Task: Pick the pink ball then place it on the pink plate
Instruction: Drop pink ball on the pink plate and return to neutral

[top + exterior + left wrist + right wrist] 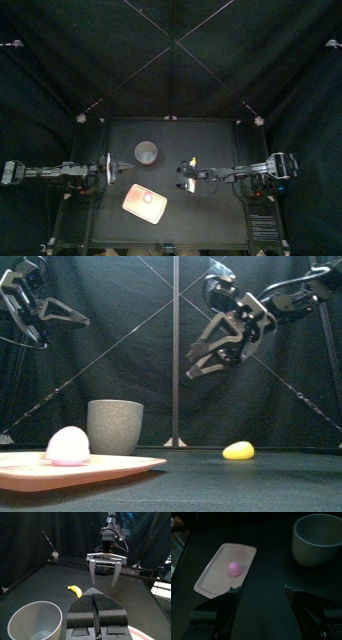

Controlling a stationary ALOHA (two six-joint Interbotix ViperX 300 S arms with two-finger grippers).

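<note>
Pink tray [114, 464] already carries the pink ball [67, 445]; placing looks done. Right gripper [261, 589] hangs released, left gripper [94, 592] clenched empty; only retreat remains.

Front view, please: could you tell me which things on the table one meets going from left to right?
pink ball, resting on the pink tray → tall grey speckled cup → yellow toy banana
</note>
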